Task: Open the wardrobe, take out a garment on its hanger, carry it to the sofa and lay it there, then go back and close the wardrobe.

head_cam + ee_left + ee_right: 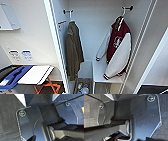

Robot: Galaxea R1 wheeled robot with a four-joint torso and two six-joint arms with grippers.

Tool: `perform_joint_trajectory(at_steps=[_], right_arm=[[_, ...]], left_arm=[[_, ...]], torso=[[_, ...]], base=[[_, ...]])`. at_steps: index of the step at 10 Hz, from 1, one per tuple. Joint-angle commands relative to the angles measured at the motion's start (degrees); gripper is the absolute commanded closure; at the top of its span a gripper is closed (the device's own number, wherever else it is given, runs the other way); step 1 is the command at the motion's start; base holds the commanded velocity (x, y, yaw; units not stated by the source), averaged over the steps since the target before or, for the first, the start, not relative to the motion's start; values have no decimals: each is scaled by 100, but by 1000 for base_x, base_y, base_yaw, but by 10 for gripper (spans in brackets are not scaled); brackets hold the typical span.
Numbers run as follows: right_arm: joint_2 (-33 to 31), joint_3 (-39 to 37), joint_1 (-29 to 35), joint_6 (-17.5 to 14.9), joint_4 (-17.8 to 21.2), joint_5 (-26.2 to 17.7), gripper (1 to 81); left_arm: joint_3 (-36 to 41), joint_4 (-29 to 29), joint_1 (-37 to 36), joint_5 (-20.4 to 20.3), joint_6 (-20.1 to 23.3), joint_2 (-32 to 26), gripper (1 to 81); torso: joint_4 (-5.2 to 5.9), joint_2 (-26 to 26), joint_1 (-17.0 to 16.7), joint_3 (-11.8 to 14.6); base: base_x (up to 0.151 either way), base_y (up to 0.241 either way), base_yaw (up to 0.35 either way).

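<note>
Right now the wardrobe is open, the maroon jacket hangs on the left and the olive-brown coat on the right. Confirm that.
Not quite. The head view shows the wardrobe open, but the maroon jacket hangs on the right and the olive-brown coat on the left.

A lived-in room, like a home or dorm: an open wardrobe (97, 37) with a jacket (117, 47) and coat (73, 50) on hooks, wall switches (20, 54), grey carpet (7, 119).
</note>
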Motion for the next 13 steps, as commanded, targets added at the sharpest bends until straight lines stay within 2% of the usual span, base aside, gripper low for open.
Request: perform_joint_trajectory(at_steps=[1,3,5,9,12,13], right_arm=[[28,11,187,15,19,-346,10],[28,11,187,15,19,-346,10],[37,11,196,24,28,-346,10],[54,12,196,15,28,-346,10],[63,11,223,24,28,-346,10],[72,12,231,15,28,-346,10]], left_arm=[[-15,675,-427,146,3,-26,10],[-15,640,-611,129,-67,-26,10],[29,87,-796,76,-594,79,10],[178,-1537,-954,-723,-1533,167,10],[248,-1944,-1113,-1234,-2097,0,10],[310,-1979,-1165,-1477,-2516,-18,10]], torso=[[0,0,0,0],[0,0,0,0],[0,0,0,0],[0,0,2,0],[0,0,2,0],[0,0,2,0]], base=[[0,0,0],[0,0,0],[0,0,0],[0,0,0],[0,0,0],[0,0,0]])
